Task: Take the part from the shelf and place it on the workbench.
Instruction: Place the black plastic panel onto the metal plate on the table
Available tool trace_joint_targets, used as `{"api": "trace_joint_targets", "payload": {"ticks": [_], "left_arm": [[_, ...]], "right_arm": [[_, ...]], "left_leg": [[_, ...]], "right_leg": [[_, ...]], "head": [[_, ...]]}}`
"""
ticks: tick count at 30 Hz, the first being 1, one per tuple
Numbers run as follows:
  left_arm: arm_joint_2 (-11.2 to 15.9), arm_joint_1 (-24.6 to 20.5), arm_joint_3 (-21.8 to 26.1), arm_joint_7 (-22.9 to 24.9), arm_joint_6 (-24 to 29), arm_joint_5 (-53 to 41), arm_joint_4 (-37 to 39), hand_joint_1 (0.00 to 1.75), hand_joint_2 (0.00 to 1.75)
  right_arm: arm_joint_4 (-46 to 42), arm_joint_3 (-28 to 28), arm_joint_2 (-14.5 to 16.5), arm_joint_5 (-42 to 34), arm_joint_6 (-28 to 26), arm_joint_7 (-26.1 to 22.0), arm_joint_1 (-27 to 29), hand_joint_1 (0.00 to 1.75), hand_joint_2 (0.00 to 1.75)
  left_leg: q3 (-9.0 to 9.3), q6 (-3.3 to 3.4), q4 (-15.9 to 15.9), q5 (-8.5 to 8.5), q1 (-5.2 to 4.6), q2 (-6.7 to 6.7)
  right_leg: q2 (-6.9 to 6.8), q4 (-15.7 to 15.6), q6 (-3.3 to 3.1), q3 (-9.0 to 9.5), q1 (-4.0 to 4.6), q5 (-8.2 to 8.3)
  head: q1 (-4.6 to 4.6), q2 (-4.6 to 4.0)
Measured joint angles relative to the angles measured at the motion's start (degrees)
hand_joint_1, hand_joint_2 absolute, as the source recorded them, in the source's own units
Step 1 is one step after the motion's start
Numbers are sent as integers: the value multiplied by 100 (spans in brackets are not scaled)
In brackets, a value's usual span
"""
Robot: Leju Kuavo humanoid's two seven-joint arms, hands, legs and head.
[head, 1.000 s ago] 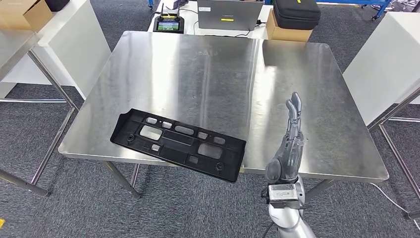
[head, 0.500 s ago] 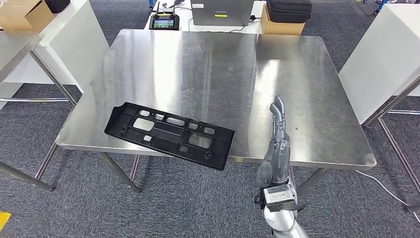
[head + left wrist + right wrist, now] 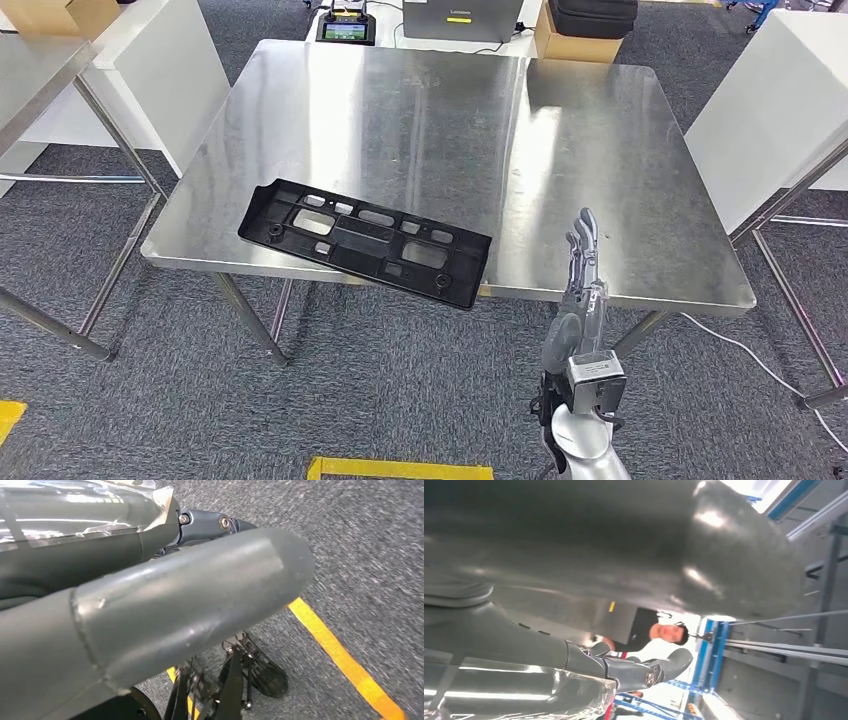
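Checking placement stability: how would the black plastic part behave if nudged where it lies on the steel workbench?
The black part looks thin, cut-out and likely light. Its near corner overhangs the workbench edge, so a nudge outward might tip it off. Polished steel probably lets it slide.

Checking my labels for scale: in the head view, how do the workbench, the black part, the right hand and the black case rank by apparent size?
1. Workbench.
2. Black part.
3. Right hand and black case: unsure; the case is cropped and farther from the camera.
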Motion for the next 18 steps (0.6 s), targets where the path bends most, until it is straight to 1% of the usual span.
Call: {"api": "trace_joint_targets", "payload": {"ticks": [1, 2, 3, 4, 5, 6, 7, 8, 9, 10, 11, 12, 13, 14, 15, 16, 17, 18], "left_arm": [[-11, -1, 5, 0, -11, 0, 0, 0, 0], [-22, -2, 10, 0, -20, 1, 0, 0, 0], [-28, -3, 14, 1, -26, 4, 0, 0, 0], [-34, -4, 19, 3, -26, 10, 0, 0, 0], [-37, -2, 25, 7, -21, 19, 0, 0, 0], [-37, -1, 33, 12, -14, 30, 0, 0, 0], [-38, 2, 40, 19, -6, 38, 0, 0, 0], [-38, 4, 48, 27, 1, 50, 0, 0, 0], [-38, 5, 56, 33, 3, 66, 0, 0, 0], [-39, 7, 66, 38, 5, 82, 0, 0, 0], [-40, 7, 80, 41, 9, 100, 0, 0, 0], [-40, 7, 99, 41, 23, 123, 0, 0, 0], [-41, 7, 121, 40, 44, 141, 0, 0, 0], [-43, 7, 144, 38, 71, 162, 0, 0, 0], [-44, 6, 164, 36, 96, 181, 0, 0, 0], [-49, 1, 179, 34, 111, 193, 0, 0, 0], [-57, -2, 192, 32, 120, 202, 0, 0, 0], [-66, -2, 203, 31, 125, 207, 0, 0, 0]], "right_arm": [[37, -14, 4, 18, 43, 27, -4, 0, 0], [80, -19, 10, 36, 102, 59, -14, 0, 0], [139, -20, 17, 52, 172, 90, -31, 0, 0], [219, -20, 21, 75, 240, 120, -59, 0, 0], [326, -17, 25, 115, 303, 149, -94, 0, 0], [467, -6, 27, 178, 345, 172, -147, 0, 0], [624, 14, 29, 261, 375, 200, -204, 0, 0], [803, 49, 31, 376, 419, 236, -265, 0, 0], [991, 97, 30, 495, 478, 275, -335, 0, 0], [1194, 150, 28, 591, 565, 314, -406, 0, 0], [1415, 203, 28, 659, 664, 352, -483, 0, 0], [1674, 248, 39, 680, 766, 392, -574, 0, 0], [1980, 281, 65, 674, 859, 440, -683, 0, 0], [2315, 302, 105, 666, 929, 498, -808, 0, 0], [2670, 315, 155, 666, 980, 547, -941, 0, 0], [2964, 323, 201, 672, 1005, 582, -1062, 0, 0], [3257, 329, 251, 677, 1022, 598, -1182, 0, 0], [3540, 337, 301, 668, 1064, 603, -1295, 0, 0]], "left_leg": [[-45, -20, 9, 44, -14, -3], [-75, -46, 16, 90, -25, -3], [-93, -75, 23, 131, -36, -1], [-105, -105, 28, 170, -44, 0], [-115, -137, 25, 213, -46, 1], [-143, -168, 43, 211, -36, -7], [-188, -201, 108, 121, -22, -15], [-258, -236, 267, -72, -6, -24], [-352, -270, 538, -350, 15, -32], [-457, -305, 900, -643, 29, -33], [-550, -337, 1278, -858, 45, -33], [-587, -365, 1557, -941, 65, -32], [-536, -387, 1657, -904, 89, -30], [-368, -403, 1523, -775, 113, -29], [-96, -416, 1180, -629, 138, -27], [183, -429, 771, -568, 157, -28], [385, -412, 454, -518, 155, -45], [494, -388, 248, -522, 146, -60]], "right_leg": [[0, -472, -4, 339, 12, 84], [1, -875, -30, 607, 37, 128], [4, -1148, -64, 761, 60, 133], [9, -1279, -96, 819, 83, 130], [13, -1291, -130, 777, 86, 158], [10, -1293, -171, 733, 53, 198], [5, -1290, -232, 690, 21, 248], [-6, -1294, -298, 635, -11, 310], [-16, -1292, -346, 575, -29, 372], [-22, -1289, -377, 515, -21, 431], [-27, -1282, -382, 454, -17, 492], [-30, -1270, -368, 388, -14, 548], [-31, -1250, -350, 320, -15, 598], [-31, -1219, -325, 246, -23, 638], [-30, -1174, -299, 173, -34, 666], [-31, -1126, -276, 110, -41, 686], [-31, -1083, -241, 54, -38, 707], [-32, -1048, -205, 13, -26, 730]], "head": [[1, 0], [-5, 1], [-7, 1], [-11, 1], [-14, 1], [-14, 0], [-19, 0], [-25, 0], [-29, 0], [-33, 0], [-36, 0], [-34, 0], [-36, 0], [-36, 0], [-36, 0], [-37, 0], [-30, 0], [-22, 0]]}}
